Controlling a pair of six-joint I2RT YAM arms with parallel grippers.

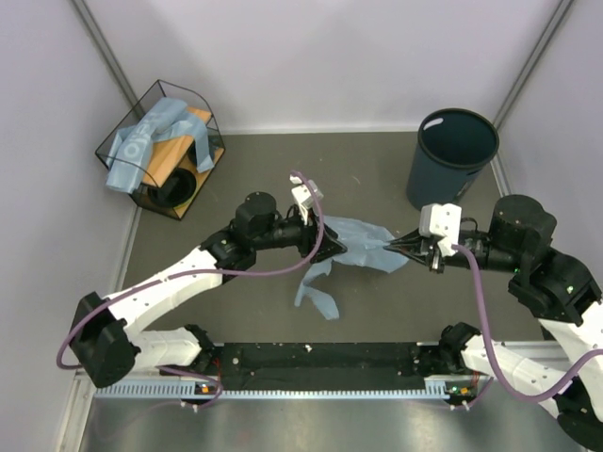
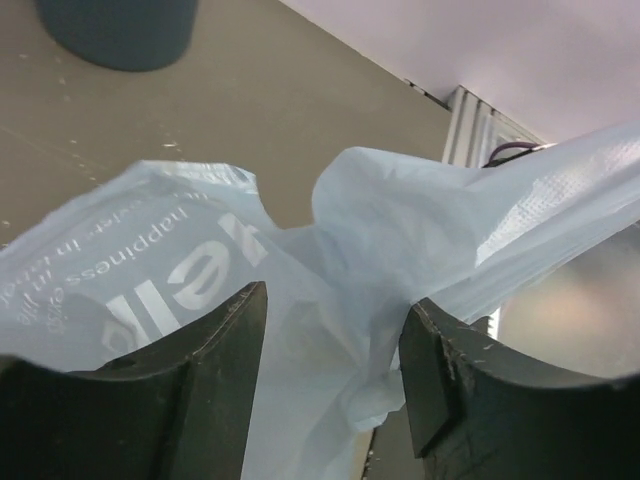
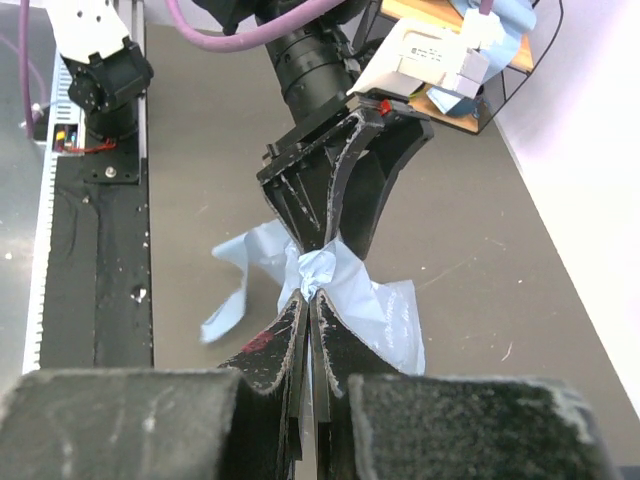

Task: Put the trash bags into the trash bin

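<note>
Right end effector is fully closed, pinching one end of a pale blue bag. Left end effector, at its 9 o'clock, is partly open around the bag. The bag hangs mid-counter. The bin stands at 1 o'clock beside the walls, with bare counter between. A basket sits at 10 o'clock.

we note soft, even overhead light in top view, shadows faint. left wrist view: left gripper dark, blurred up close; trash bag glows translucent. right wrist foreground soft.
</note>
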